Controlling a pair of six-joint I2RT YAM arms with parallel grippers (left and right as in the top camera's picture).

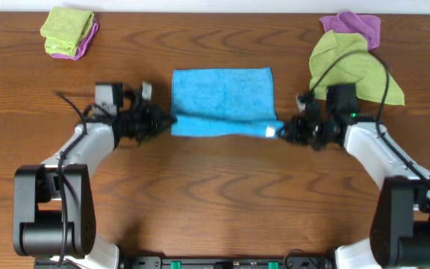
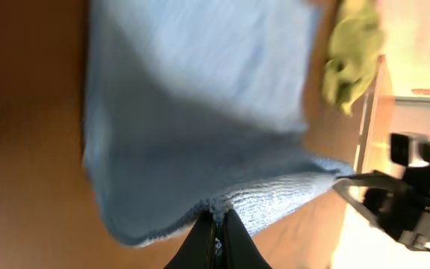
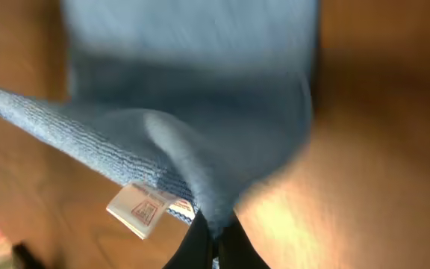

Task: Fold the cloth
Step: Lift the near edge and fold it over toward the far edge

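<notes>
— Both wrist views are blurred; what's clear?
— The cloth [image 1: 222,101] lies centred on the table [image 1: 215,187], long axis nine to three. Left gripper [image 1: 163,122] and right gripper [image 1: 284,131] each pinch a near corner.

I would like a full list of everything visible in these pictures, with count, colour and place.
blue cloth: one, bright blue, middle of the table, near edge lifted.
white tag: one, white, at its near right corner.
lime-green cloths: two, one folded far left, one loose far right.
purple cloths: two, one under the far-left green one, one behind the far-right one.
table: one, brown wood.
left gripper: one, black, shut on the blue cloth's near left corner.
right gripper: one, black, shut on its near right corner.
</notes>
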